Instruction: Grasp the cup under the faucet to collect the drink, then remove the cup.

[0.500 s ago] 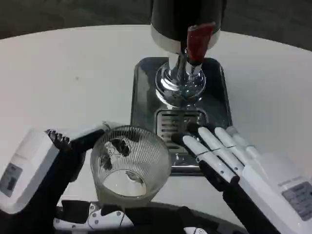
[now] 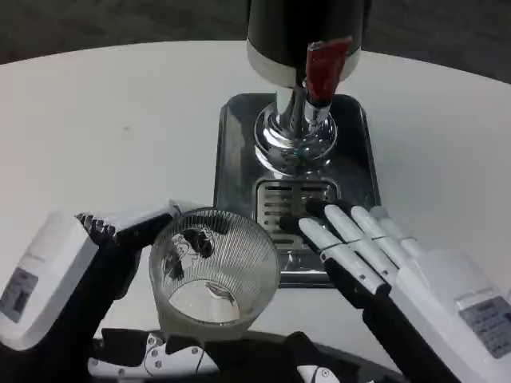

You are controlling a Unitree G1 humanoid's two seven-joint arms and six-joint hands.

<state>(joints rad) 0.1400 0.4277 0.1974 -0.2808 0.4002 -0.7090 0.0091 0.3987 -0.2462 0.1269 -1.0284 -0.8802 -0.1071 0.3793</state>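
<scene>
Cup [image 2: 213,267] — ribbed clear glass, upright, gripped by left hand [image 2: 76,271] just before the dispenser's drip tray [image 2: 231,152]. Right hand [image 2: 383,255] holds nothing — fingers straight, tips resting over the tray grate [image 2: 279,199].

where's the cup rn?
Head view, lower left of centre: the ribbed glass cup is held by the left hand, just left of the drip tray, not yet under the faucet.

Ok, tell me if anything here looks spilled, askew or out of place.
Nothing looks spilled or damaged. The ribbed glass cup stands upright in the left hand, but it is on the near side of the drip tray, not under the red-handled faucet. The right hand rests with its fingers over the tray's grille.
</scene>
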